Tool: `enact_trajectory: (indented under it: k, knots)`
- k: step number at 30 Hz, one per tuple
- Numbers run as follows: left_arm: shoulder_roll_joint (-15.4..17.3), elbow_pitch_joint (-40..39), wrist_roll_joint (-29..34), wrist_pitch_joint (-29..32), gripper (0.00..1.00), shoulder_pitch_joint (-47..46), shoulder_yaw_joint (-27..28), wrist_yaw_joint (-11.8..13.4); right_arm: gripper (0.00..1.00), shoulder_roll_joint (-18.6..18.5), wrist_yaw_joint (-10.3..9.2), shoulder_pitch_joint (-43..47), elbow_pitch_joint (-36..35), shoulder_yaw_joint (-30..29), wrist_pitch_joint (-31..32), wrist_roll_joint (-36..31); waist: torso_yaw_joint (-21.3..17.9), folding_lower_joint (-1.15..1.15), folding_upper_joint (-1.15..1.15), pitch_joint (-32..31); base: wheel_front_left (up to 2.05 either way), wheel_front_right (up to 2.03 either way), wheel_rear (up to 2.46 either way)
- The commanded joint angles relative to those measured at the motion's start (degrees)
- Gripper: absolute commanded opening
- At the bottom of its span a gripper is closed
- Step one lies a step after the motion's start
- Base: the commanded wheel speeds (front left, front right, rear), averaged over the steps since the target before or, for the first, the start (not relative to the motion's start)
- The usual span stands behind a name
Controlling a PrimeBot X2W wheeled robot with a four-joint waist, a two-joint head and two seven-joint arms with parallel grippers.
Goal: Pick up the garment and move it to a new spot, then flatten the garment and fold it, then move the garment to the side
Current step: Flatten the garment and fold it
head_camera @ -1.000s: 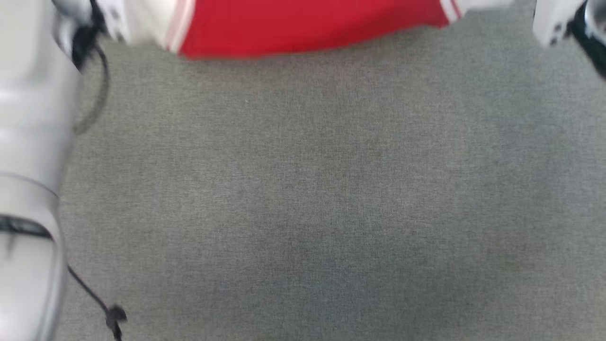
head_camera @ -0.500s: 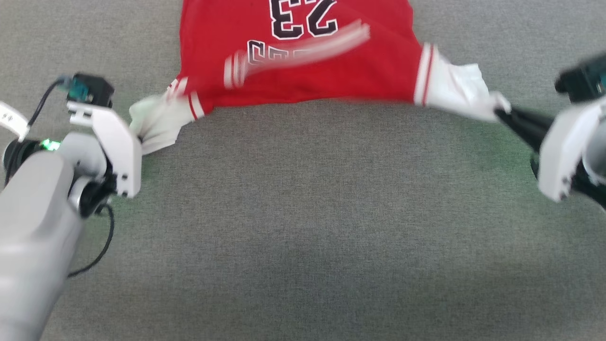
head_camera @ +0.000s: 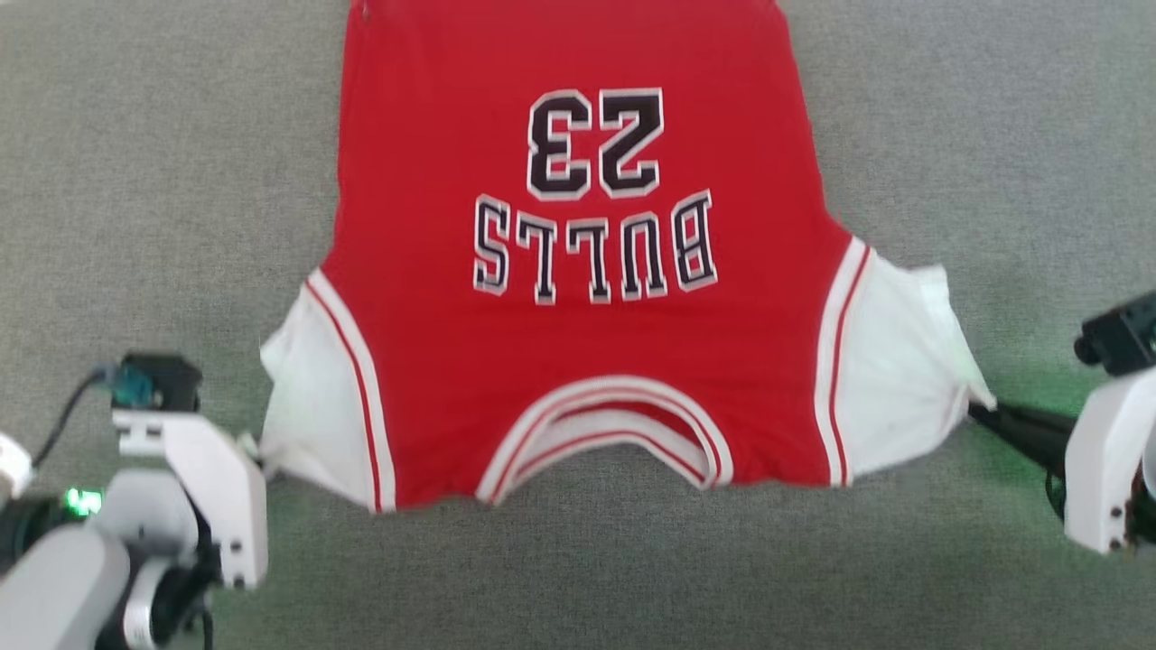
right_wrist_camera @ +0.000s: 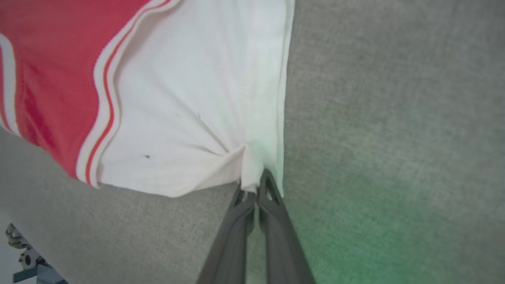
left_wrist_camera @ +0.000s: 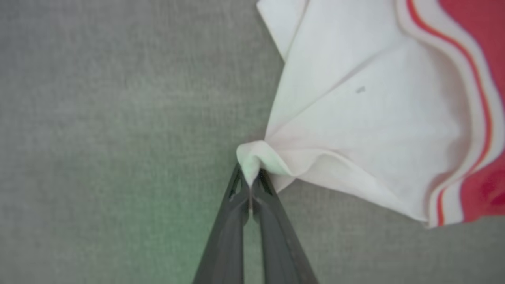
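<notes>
The garment point(head_camera: 578, 361), a red jersey T-shirt with white sleeves and a black "23" over "BULLS", lies spread on the grey surface, collar toward me and print upside down. My left gripper point(left_wrist_camera: 249, 179) is shut on a pinched fold of the white left sleeve point(head_camera: 302, 406); in the head view its fingers are hidden behind the white wrist housing point(head_camera: 212, 492). My right gripper point(right_wrist_camera: 254, 185) is shut on the edge of the other white sleeve point(head_camera: 903, 379), and its dark fingers point(head_camera: 1020, 426) reach in from the right. The sleeves point(left_wrist_camera: 375, 130) point(right_wrist_camera: 197, 98) are pulled outward.
Grey woven carpet-like surface point(head_camera: 578, 578) runs all around the shirt. Green light from the wrist lamps tints the carpet near both grippers. A dark cable point(head_camera: 68, 415) leads to the small camera on the left wrist. A bit of machine frame point(right_wrist_camera: 23, 260) shows at the bottom left of the right wrist view.
The shirt has come down from a stretched, blurred hang to lie flat with its whole print showing. The arms have also moved. Both grippers keep their hold on the sleeves.
</notes>
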Motion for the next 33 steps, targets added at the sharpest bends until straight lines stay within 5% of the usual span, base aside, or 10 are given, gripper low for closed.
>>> enact_trajectory:
  k: [1,10,14,19,20,21,33]
  knots:
    - [-0.69,1.4,-0.72,2.21,0.0,4.71,-2.04,0.64,0.0,-0.27,-0.04,2.45,0.44,0.98,1.29,0.37,0.02,0.0,0.0,-0.04,0.0,0.0,0.0]
    - [3.53,-10.45,-2.78,6.53,0.0,14.82,-0.63,9.54,0.0,-3.93,-0.18,11.99,-4.4,1.26,8.65,4.65,0.21,0.0,0.0,-0.46,0.0,0.0,0.0]
    - [3.88,-12.99,-1.42,5.06,0.0,15.64,-0.38,10.74,0.0,-5.3,-0.25,15.56,-5.36,0.07,9.85,5.28,0.52,0.0,0.0,-0.55,0.0,0.0,0.0]
    - [1.19,-12.7,0.05,0.88,0.0,13.71,-0.64,9.64,0.0,-2.22,-0.39,17.54,-3.07,-2.44,7.94,2.02,0.56,0.0,0.0,-0.29,0.0,0.0,0.0]
    - [0.83,-12.47,0.62,0.01,0.0,13.06,-0.83,9.15,0.11,-1.43,-0.45,17.53,-2.4,-3.07,7.6,0.71,0.52,0.0,0.0,-0.3,0.0,0.0,0.0]
    - [0.21,-12.28,0.78,-0.77,0.0,12.43,-0.96,8.77,0.98,-0.52,-0.52,17.43,-1.69,-4.18,7.03,0.13,0.49,0.0,0.0,-0.28,0.0,0.0,0.0]
    - [-4.44,-9.93,1.64,-5.36,0.0,8.26,-2.38,5.62,1.0,2.53,-0.03,12.99,-9.24,-26.61,3.98,-9.46,2.41,0.0,0.0,1.54,0.0,0.0,0.0]
